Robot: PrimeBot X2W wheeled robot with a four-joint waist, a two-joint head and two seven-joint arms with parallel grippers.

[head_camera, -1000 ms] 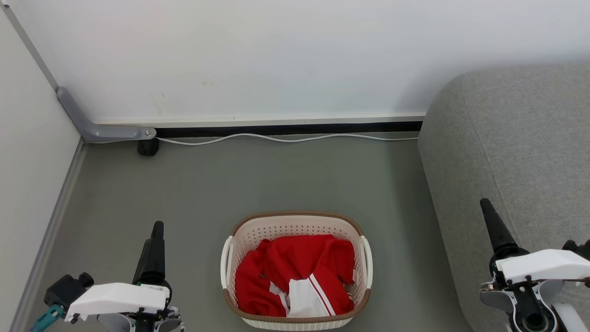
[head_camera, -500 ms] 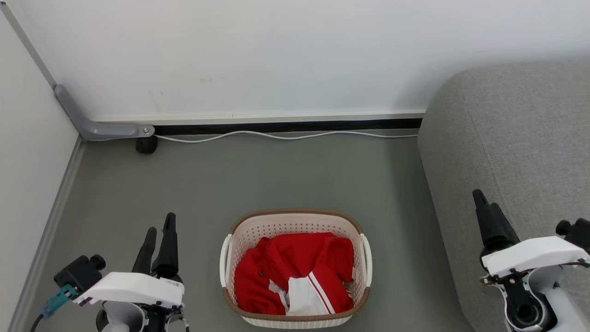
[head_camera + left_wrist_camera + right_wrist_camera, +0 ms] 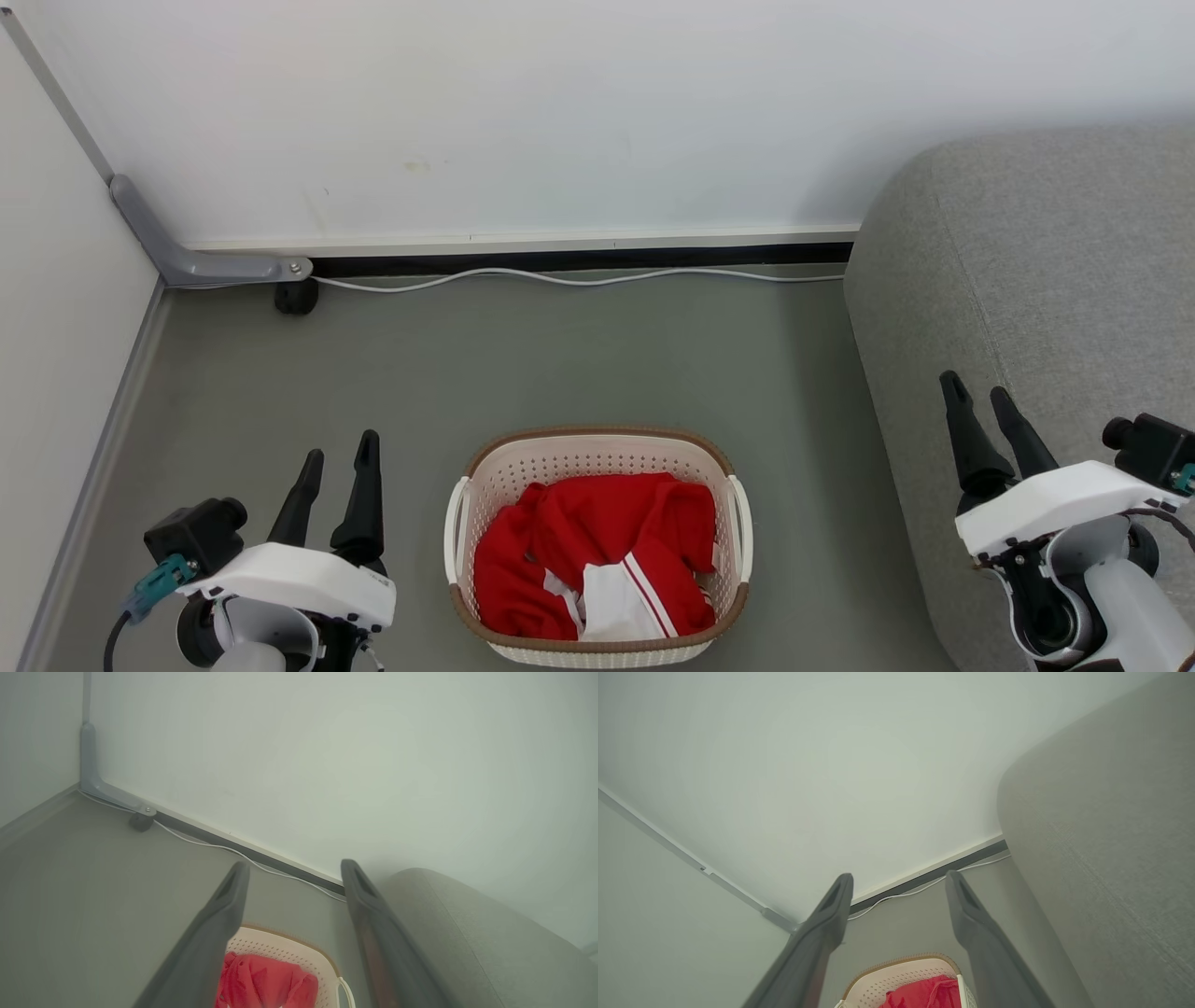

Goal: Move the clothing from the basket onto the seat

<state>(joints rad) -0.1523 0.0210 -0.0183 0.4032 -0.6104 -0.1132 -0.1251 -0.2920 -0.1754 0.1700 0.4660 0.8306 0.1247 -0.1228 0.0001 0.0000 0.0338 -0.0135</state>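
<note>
**Lining up the first grab**

I am hovering the left gripper (image 3: 342, 446) over the floor (image 3: 560, 355), just left of the basket (image 3: 597, 435), with its fingers spread and empty. The right gripper (image 3: 975, 385) is showing against the near edge of the seat (image 3: 1055, 280), also parted and carrying nothing. The clothing (image 3: 597, 551) is lying bunched inside the basket. I am aiming to descend on the raised red fold in the middle, staying clear of the brown rim. I judge a deep bite is better than pinching one corner.
</note>
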